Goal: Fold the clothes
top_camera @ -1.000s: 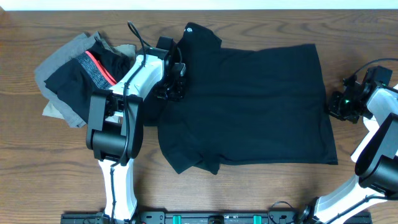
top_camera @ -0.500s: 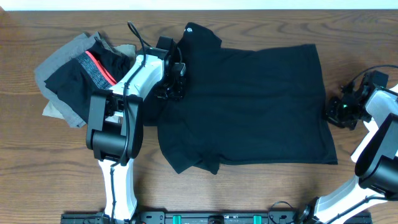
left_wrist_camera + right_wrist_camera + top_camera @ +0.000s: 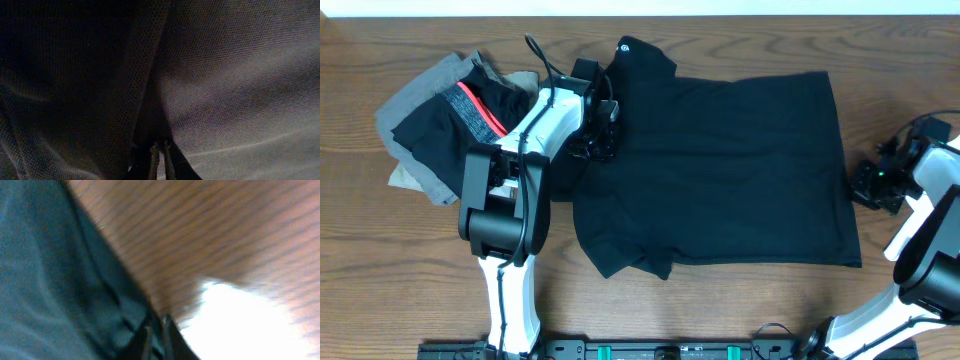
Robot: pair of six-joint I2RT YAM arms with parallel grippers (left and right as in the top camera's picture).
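Right gripper (image 3: 870,183) has edged right, off the black T-shirt (image 3: 720,170) hem, jaw gap unreadable; left gripper (image 3: 598,142) pinches shirt's upper-left shoulder; shirt flat at centre, so refolding likely needs regrasp.

Overhead sharp, evenly lit; wrist views dim, blurred.

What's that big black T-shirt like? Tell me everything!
The big black short-sleeved T-shirt lies spread nearly flat on the brown wooden table, neck left, hem right. It looks like soft, fine-knit cloth, with a small white mark on the far sleeve. The near sleeve is rumpled. The left gripper is pinched shut on cloth by its collar.
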